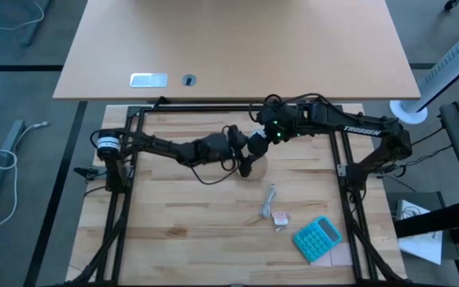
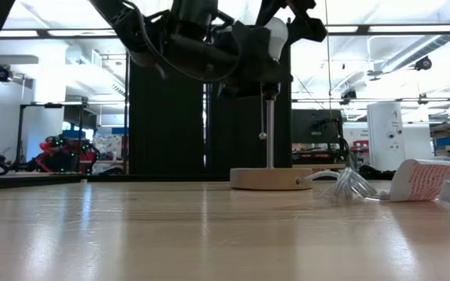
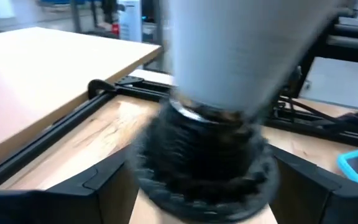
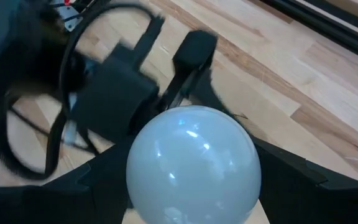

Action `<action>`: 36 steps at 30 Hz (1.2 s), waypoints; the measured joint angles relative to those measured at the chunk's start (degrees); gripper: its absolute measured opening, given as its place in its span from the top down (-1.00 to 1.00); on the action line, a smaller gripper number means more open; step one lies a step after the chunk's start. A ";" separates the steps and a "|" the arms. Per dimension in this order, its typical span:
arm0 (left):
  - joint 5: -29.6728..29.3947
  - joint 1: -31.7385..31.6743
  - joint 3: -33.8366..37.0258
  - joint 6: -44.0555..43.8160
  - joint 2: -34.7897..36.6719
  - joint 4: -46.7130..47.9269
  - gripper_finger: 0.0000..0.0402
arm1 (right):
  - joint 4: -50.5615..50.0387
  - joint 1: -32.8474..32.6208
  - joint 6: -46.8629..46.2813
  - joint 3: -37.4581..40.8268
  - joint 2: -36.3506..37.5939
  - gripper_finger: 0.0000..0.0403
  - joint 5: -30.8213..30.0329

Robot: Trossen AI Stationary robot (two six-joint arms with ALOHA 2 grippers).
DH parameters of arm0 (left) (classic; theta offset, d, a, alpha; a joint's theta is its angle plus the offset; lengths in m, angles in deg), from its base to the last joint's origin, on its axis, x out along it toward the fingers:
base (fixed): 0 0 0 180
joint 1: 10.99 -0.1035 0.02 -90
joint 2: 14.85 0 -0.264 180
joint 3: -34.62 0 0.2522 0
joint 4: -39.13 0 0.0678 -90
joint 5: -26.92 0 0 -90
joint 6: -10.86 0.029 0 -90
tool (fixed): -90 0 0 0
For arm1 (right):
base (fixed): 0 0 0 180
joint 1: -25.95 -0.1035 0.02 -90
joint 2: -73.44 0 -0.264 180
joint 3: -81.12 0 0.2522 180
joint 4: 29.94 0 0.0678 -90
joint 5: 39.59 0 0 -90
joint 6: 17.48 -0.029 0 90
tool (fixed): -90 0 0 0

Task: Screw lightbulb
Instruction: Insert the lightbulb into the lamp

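The lamp's tan wooden disc [image 2: 270,178] lies flat on the table, with a thin rod [image 2: 269,133] rising to a black threaded socket [image 3: 204,155]; a pull chain [image 2: 263,117] hangs beside the rod. The white lightbulb [image 4: 191,162] stands on top of the socket, its neck [image 3: 210,113] down at the socket's mouth. My left gripper [image 3: 204,183] comes from the table's left and is shut on the socket. My right gripper [image 4: 191,186] comes from the right and is shut on the bulb [image 2: 276,35]. Both meet above the disc [image 1: 255,167]. My left gripper pinches the black socket's lower collar [image 3: 148,180] between its two fingers, one on each side. The fingers come about level from the table's left. The socket stays upright on its rod. My right gripper pinches the bulb's round white body [image 4: 135,180] between its two fingers, at its widest part. The bulb's dome faces the wrist camera. It stands over the socket, held high above the disc.
A crumpled clear wrapper with cord [image 1: 271,199] lies just near of the disc; it also shows in the low view [image 2: 346,186]. A small pink-and-white packet [image 1: 280,218] and a teal calculator [image 1: 317,237] lie nearer and right. Black frame rails [image 1: 341,151] border the table.
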State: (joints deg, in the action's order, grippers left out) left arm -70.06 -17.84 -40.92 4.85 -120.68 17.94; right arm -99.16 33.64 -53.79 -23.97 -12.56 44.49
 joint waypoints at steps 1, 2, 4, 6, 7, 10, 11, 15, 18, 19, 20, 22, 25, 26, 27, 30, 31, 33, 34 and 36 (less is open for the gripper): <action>2.30 -0.58 0.07 0.78 0.21 -0.06 -0.43 | 0.02 -0.01 0.09 0.00 0.00 -0.39 0.00; 5.15 -1.07 0.20 1.64 0.43 0.05 -0.43 | 0.01 -0.02 0.19 0.00 0.00 -0.39 0.00; 10.25 -2.05 0.26 2.93 0.61 0.49 -0.43 | -0.12 -0.03 0.49 0.00 0.00 -0.39 0.39; 15.51 -3.31 0.26 3.86 0.62 0.52 -0.44 | -0.43 -0.03 0.77 0.02 0.00 -0.39 0.51; 17.40 -3.91 0.31 4.28 0.62 0.53 -0.44 | -0.42 -0.03 0.88 0.02 0.00 -0.39 0.50; 22.48 -5.60 0.46 6.14 0.47 0.62 -0.44 | -0.34 -0.03 1.27 0.02 0.00 -0.39 1.45; 24.14 -6.08 0.46 6.76 0.35 0.53 -0.44 | -0.47 -0.03 1.28 0.02 0.00 -0.39 1.61; 31.75 -7.78 0.46 9.65 0.32 1.35 -0.44 | -0.93 -0.03 1.38 0.01 0.00 -0.39 3.56; 34.71 -8.95 0.46 12.53 0.32 1.93 -0.44 | -1.10 -0.07 1.38 0.00 0.00 -0.39 3.69; 35.65 -9.46 0.46 13.25 0.30 1.96 -0.44 | -1.20 -0.07 1.38 0.00 0.00 -0.39 3.69; 36.81 -10.01 0.46 13.92 0.16 1.90 -0.44 | -1.27 -0.07 1.38 0.02 0.00 -0.39 3.69; 39.84 -11.29 0.37 14.35 -0.31 1.81 -0.44 | -1.36 -0.02 1.39 0.02 0.00 -0.39 3.62; 44.98 -13.00 -0.07 14.21 -1.09 2.13 -0.44 | -1.53 -0.01 1.25 0.04 -0.04 -0.39 3.58; 45.93 -13.35 -0.22 14.27 -1.33 2.03 -0.44 | -2.09 -0.02 1.00 0.10 -0.05 -0.38 3.60; 46.90 -13.59 -0.43 14.42 -1.48 1.95 -0.44 | -2.74 -0.03 0.83 0.20 -0.11 -0.38 3.62; 50.80 -14.46 -1.38 14.52 -2.14 2.04 -0.44 | -2.65 -0.08 0.79 0.31 -0.42 -0.38 3.82; 52.01 -14.71 -1.87 14.50 -2.48 2.16 -0.44 | -2.64 -0.09 0.83 0.31 -0.40 -0.38 3.82; 54.17 -15.18 -3.01 14.35 -2.94 2.22 -0.44 | -2.25 -0.07 0.81 0.28 -0.20 -0.37 3.76; 54.89 -15.31 -3.70 14.35 -3.40 2.11 -0.44 | -2.18 -0.03 0.81 0.28 -0.20 -0.36 3.74; 55.96 -15.55 -4.94 14.11 -4.17 2.34 -0.44 | -2.10 -0.02 0.62 0.28 -0.22 -0.34 3.42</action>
State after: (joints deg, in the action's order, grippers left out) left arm -14.11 -33.39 -45.86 18.96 -124.84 20.28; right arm -101.26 33.62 -53.17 -23.68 -12.78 47.92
